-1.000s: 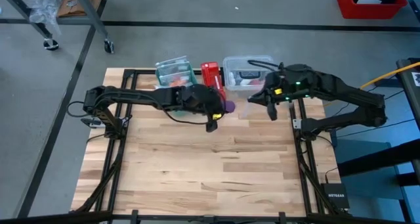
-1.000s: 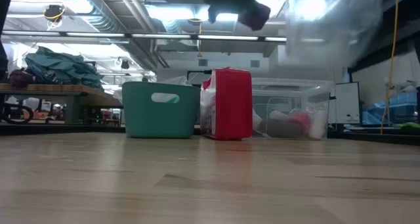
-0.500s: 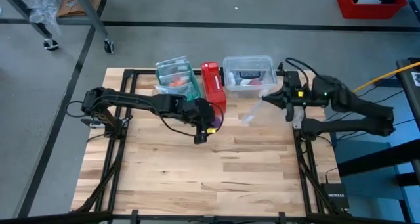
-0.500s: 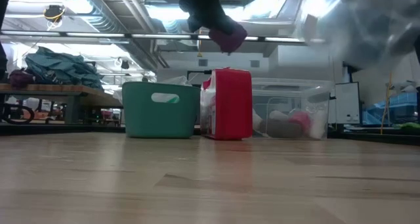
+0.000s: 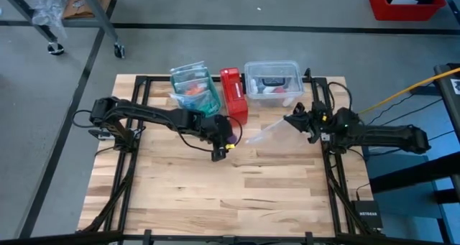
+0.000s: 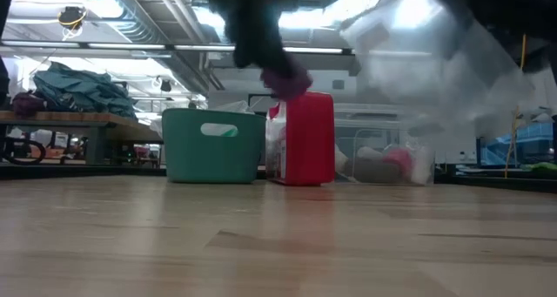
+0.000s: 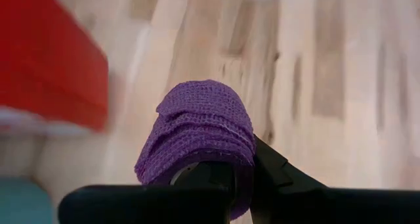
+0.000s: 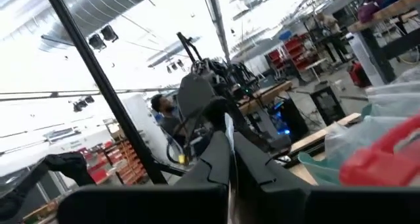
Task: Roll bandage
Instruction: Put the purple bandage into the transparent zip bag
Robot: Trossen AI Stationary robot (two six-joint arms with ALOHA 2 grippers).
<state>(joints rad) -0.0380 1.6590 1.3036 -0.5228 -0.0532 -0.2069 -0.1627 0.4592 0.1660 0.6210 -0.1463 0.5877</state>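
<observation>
The left gripper (image 5: pixel 227 141) held the purple bandage (image 7: pixel 197 135), seemingly already coiled, above the counter (image 5: pixel 215 195) near the red box (image 5: pixel 233 93), while the right gripper (image 5: pixel 296 120) pinched a clear plastic bag (image 5: pixel 262 132), so rolling looked largely done.

I am looking into a large workshop or robotics lab. The butcher-block table (image 5: pixel 215 195) stands on a bare concrete floor (image 5: pixel 215 47). Across the table in the low view, exposed ceiling ducts (image 6: pixel 130 10) and strip lights (image 6: pixel 96 46) run overhead, and a cluttered workbench (image 6: pixel 52 118) stands behind. The right wrist view shows a person (image 8: pixel 163 119) among shelving and other equipment.
</observation>
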